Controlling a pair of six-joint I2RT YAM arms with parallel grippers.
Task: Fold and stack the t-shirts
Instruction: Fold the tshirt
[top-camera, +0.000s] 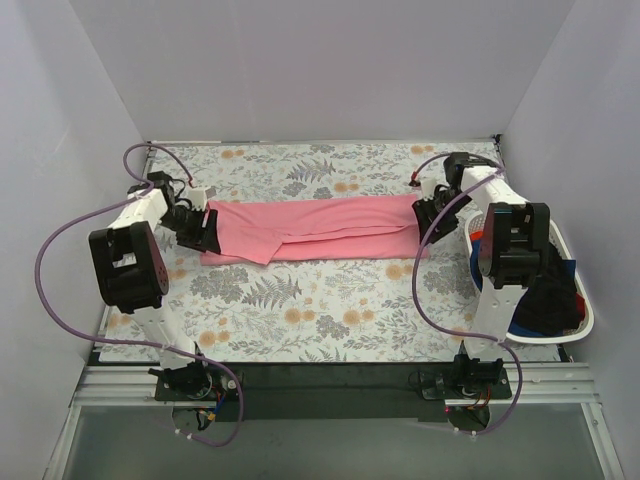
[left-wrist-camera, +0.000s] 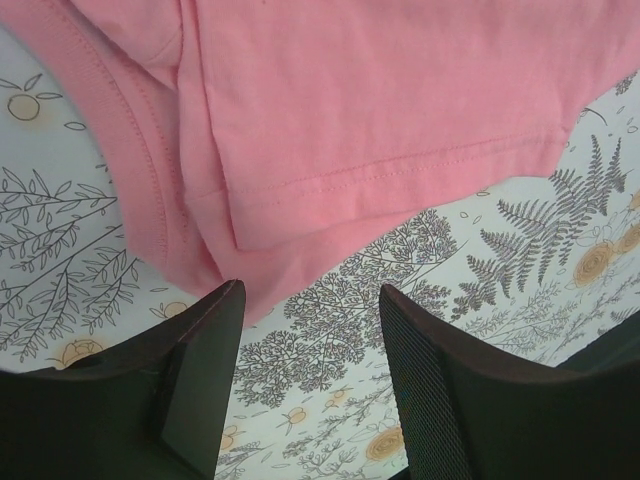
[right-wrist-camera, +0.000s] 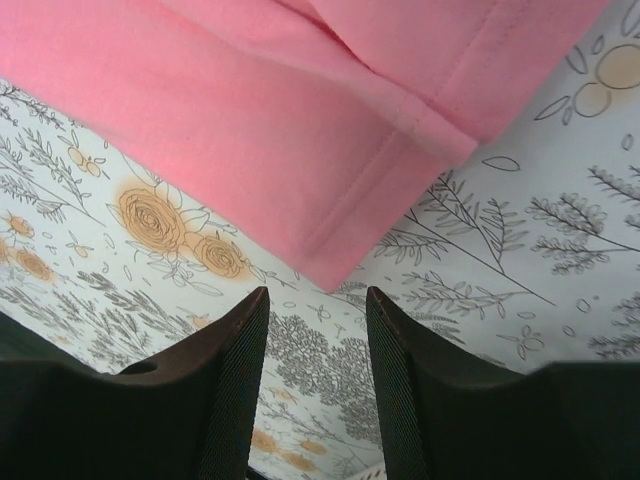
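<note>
Salmon-pink t-shirt (top-camera: 315, 228), folded to a long band, lies across the counter (top-camera: 300, 310), long axis left to right. Left jaws stand apart and empty just off its left end; right jaws likewise off its right end.

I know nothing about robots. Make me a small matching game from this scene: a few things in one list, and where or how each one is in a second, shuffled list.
Things:
1. salmon-pink t-shirt
2. laundry basket
3. left gripper
4. tablecloth

Descriptions:
A. white, on the far right, with dark clothes inside
B. grey-and-orange floral, spread flat
C. open, at the shirt's left end
D. folded into a long band, lying across the cloth

Pairs: 1-D, 2-A, 3-C, 4-B
</note>
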